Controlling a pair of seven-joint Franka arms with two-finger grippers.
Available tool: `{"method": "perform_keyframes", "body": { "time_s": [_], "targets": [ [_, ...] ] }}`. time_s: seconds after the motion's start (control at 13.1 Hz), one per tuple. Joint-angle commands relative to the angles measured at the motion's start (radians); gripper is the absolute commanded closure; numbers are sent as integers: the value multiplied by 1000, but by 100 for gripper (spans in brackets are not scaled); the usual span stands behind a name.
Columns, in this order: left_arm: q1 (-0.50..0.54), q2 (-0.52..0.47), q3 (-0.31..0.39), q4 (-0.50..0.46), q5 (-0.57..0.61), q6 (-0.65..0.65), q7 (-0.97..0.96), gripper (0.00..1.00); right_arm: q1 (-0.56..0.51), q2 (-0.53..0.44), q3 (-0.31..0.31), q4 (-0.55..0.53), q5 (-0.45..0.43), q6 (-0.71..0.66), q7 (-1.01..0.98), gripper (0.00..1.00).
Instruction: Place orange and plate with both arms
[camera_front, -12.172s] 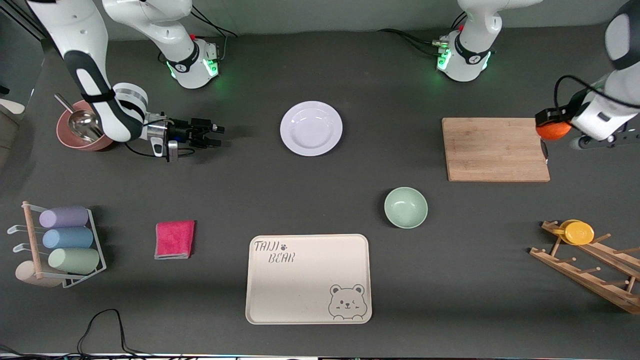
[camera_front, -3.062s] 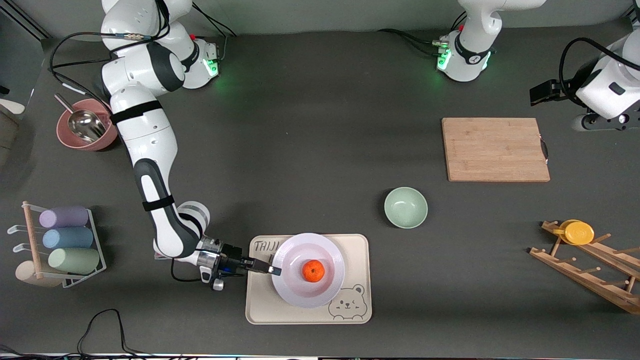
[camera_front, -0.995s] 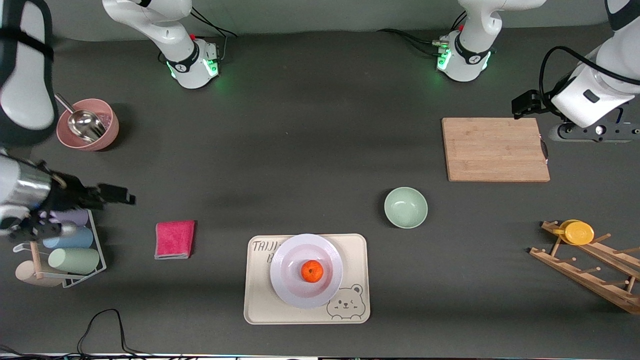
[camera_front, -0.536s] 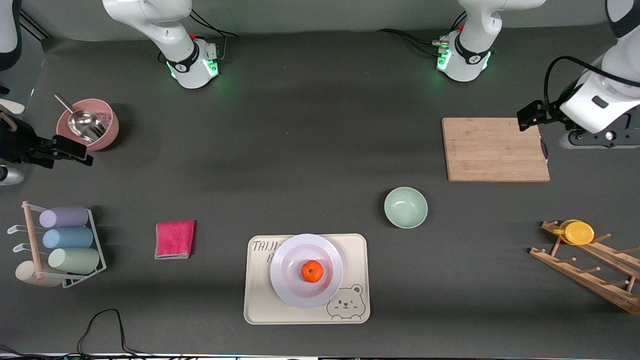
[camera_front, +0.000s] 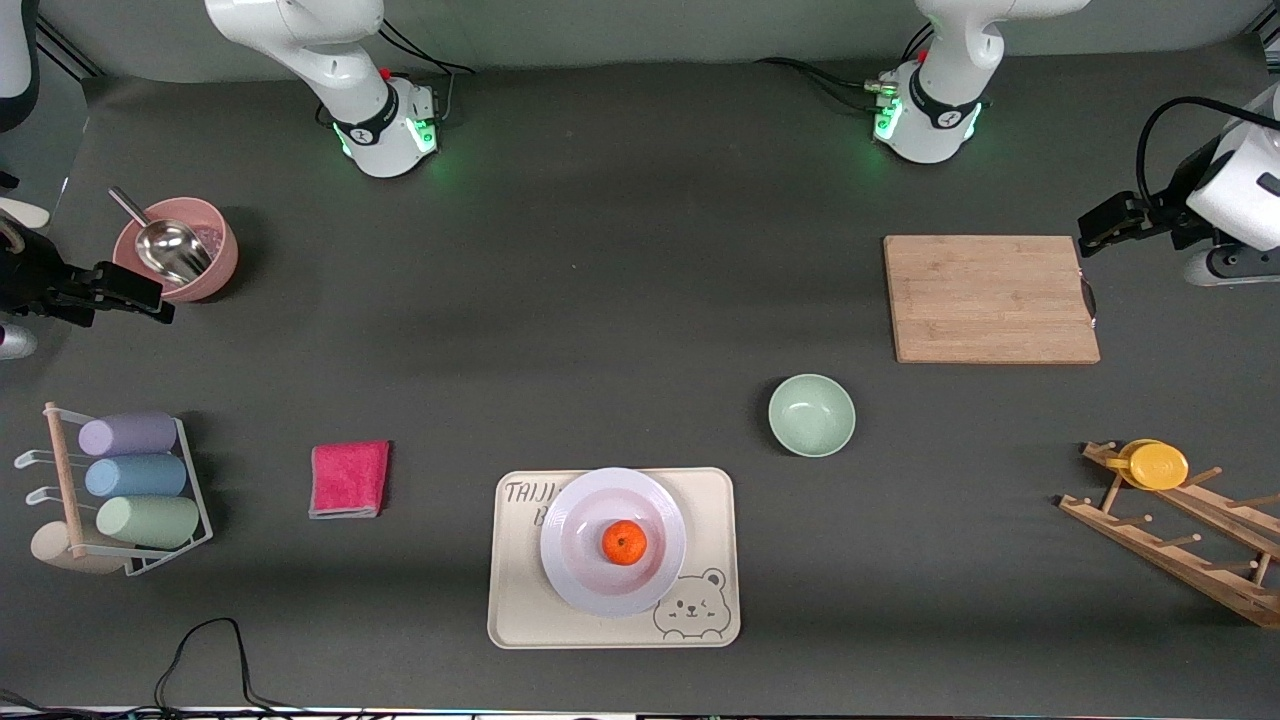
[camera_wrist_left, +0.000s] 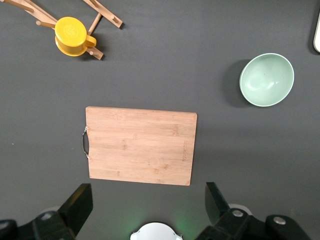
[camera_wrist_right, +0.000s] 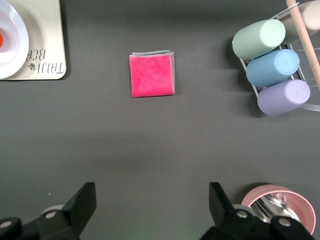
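Dark grey tabletop (camera_front: 620, 330), and your landmark is the cream bear tray (camera_front: 520, 600) at the edge nearest the front camera. Your plate (camera_front: 575, 570) sits on that tray, covering part of it, with the orange (camera_front: 624, 542) resting in the middle of the plate. Both your arms are parked well away from the tray: the left gripper (camera_wrist_left: 147, 202) hangs over the wooden cutting board (camera_front: 990, 298), fingers spread wide and empty; the right gripper (camera_wrist_right: 152, 202) is up beside the pink bowl (camera_front: 205, 275), also wide and empty.
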Motion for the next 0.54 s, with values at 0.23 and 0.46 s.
{"method": "perform_keyframes", "body": {
  "time_s": [0.23,0.46],
  "targets": [
    [5,-25,-1,-21,-2,13,11,0,7,-4,0,-9,-23,-1,30,0],
    [5,-25,-1,-12,-2,4,11,0,7,-4,0,-9,-23,-1,30,0]
  ]
}}
